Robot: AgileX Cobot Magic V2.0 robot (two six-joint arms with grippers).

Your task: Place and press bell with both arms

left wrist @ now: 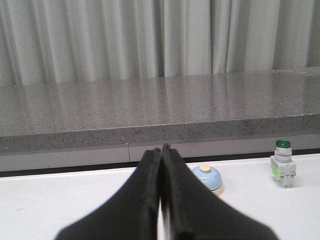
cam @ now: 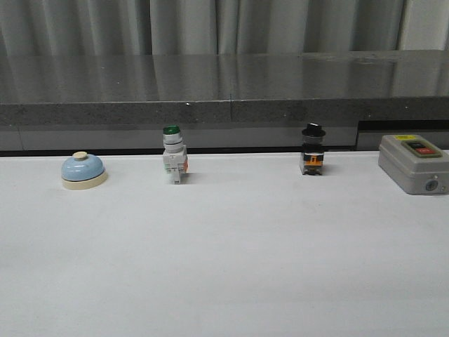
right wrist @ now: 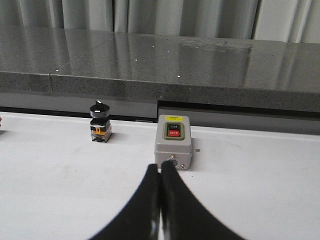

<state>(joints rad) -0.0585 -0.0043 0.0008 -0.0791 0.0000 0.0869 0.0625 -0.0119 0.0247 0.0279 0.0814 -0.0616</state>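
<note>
The light-blue bell point(cam: 83, 170) with a cream base and cream button stands at the far left of the white table, near the back edge. It also shows in the left wrist view point(left wrist: 208, 178), just beyond and to one side of my left gripper point(left wrist: 160, 150), whose jaws are pressed together and empty. My right gripper point(right wrist: 160, 168) is shut and empty, its tips pointing at a grey switch box point(right wrist: 172, 145). Neither arm shows in the front view.
A green-capped white push-button switch point(cam: 173, 155) stands right of the bell. A black-capped switch point(cam: 313, 149) stands further right. The grey box with red and green buttons point(cam: 414, 163) sits at the far right. A grey stone ledge point(cam: 224, 91) runs behind the table.
</note>
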